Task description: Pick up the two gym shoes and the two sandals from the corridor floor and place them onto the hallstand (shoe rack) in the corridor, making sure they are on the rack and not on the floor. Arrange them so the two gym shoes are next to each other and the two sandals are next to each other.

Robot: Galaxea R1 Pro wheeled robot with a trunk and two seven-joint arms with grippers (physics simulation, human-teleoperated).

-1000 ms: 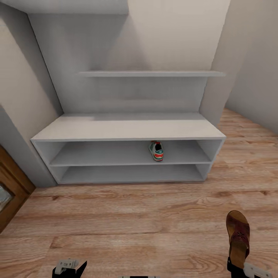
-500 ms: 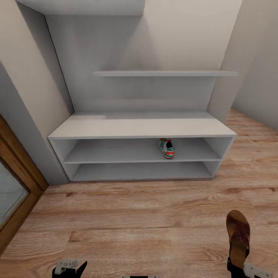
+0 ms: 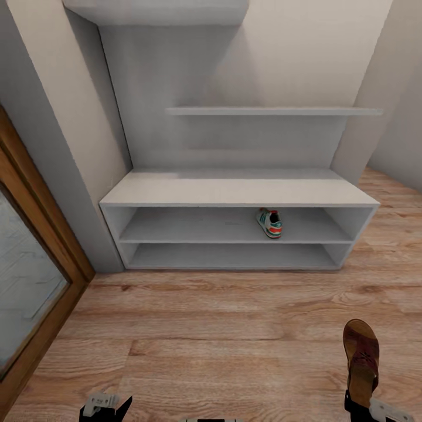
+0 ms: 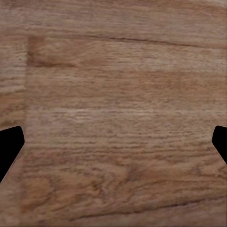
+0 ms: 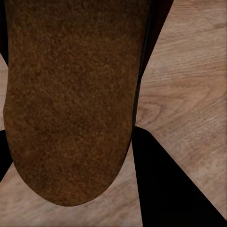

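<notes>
The pale-grey hallstand (image 3: 234, 190) stands ahead against the wall. One white gym shoe (image 3: 270, 223) with green and red-orange accents sits on its upper shelf row, right of centre. My right gripper (image 3: 363, 405) is shut on a brown sandal (image 3: 361, 357), held toe-forward over the wood corridor floor (image 3: 223, 328) at the lower right. In the right wrist view the sandal's sole (image 5: 71, 94) lies between the dark fingers (image 5: 165, 189). My left gripper (image 3: 105, 405) hangs at the lower left, open over bare floor (image 4: 113, 94), nothing between its fingers (image 4: 9, 146).
A wood-framed glass door (image 3: 35, 275) runs along the left side. Two stepped wall shelves (image 3: 269, 111) hang above the bench. A grey wall corner (image 3: 363, 135) borders the hallstand's right end, with floor stretching past it to the right.
The whole picture has shifted right, so the camera has turned or moved left; more of the door has come into view. Both grippers and the held sandal keep their places in the view.
</notes>
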